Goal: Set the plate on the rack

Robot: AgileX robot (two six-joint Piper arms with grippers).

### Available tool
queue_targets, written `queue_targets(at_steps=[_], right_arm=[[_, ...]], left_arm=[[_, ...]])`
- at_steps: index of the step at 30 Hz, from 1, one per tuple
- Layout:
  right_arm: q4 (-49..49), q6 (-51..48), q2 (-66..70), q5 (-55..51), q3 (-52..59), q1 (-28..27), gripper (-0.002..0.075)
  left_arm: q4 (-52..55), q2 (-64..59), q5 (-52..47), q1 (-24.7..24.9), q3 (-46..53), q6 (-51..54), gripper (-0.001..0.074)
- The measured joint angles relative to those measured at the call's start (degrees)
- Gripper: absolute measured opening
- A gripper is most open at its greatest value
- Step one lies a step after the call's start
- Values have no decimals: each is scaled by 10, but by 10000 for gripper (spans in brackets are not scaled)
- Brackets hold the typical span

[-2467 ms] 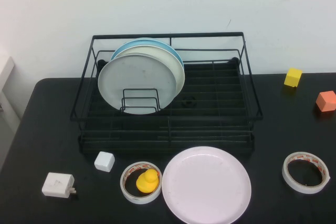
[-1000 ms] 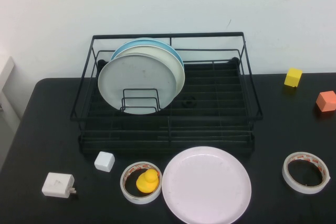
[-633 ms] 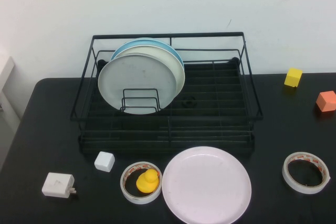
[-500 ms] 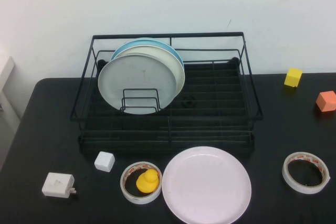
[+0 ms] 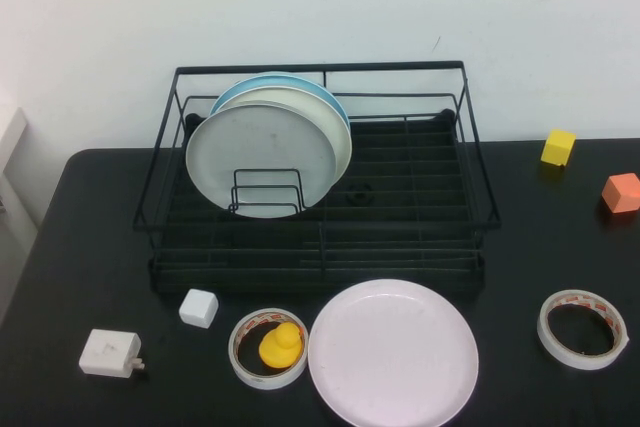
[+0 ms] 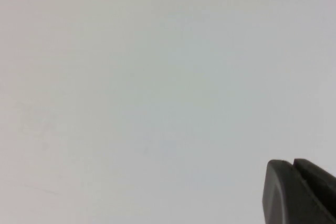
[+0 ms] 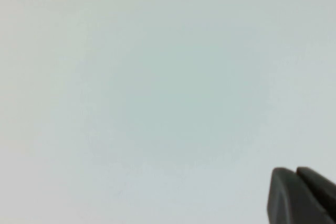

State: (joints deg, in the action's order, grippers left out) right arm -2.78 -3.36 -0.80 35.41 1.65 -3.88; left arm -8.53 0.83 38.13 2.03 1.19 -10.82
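Observation:
The pale pink plate point(image 5: 392, 352) lies flat on the black table, at the front, just before the rack. The black wire rack point(image 5: 320, 172) stands at the back middle. It holds a grey-white plate point(image 5: 262, 157), a cream plate point(image 5: 335, 127) and a light blue plate point(image 5: 275, 80) upright on its left side; its right half is bare. Neither arm shows in the high view. My left gripper point(image 6: 292, 163) and my right gripper point(image 7: 295, 171) each show only in their own wrist view, fingers together, against a blank white wall, holding nothing.
A tape roll point(image 5: 268, 348) with a yellow duck point(image 5: 281, 343) inside lies left of the pink plate. A white cube point(image 5: 199, 307) and a white adapter point(image 5: 110, 352) lie further left. Another tape roll point(image 5: 583, 328) is at the right. Yellow point(image 5: 558, 146) and orange point(image 5: 621, 192) blocks sit far right.

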Motion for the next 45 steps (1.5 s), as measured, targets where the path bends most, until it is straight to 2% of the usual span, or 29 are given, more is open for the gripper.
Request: queue_targets(at_steps=[4,9,12,15,21,25,30,36,40,45], right_arm=[[23,17,0,-31,-3,0,-2],[-34,17,0,-287,-91,0,-2],[-65,17,27,-403,-156,0,-2],[-71,19,81,-455,-207,6,-2],[-43,1,233,-538,-256,30,-2],[52,-112,355,-592,-270,53,-2],[276,-370,500,-645,-276,89,-2],[542,-634,651,-671,-283,121,-2],[652,-721,741,-673,-305,133,-2],[689,-737,848,-667,-357,134,-2]], left_arm=[[38,0,-35,0,-1,-89,-3],[237,0,-288,0,-79,-154,-3],[278,-24,-389,0,-133,-186,-3],[286,-81,-439,0,-157,-234,-2],[272,-196,-466,0,-159,-340,-2],[264,-264,-466,0,-159,-369,-2],[240,-307,-483,0,-160,-375,-3],[186,-321,-496,0,-160,-376,-3],[97,-321,-510,0,-160,-355,-3],[-18,-336,-527,6,-160,-303,-3]])
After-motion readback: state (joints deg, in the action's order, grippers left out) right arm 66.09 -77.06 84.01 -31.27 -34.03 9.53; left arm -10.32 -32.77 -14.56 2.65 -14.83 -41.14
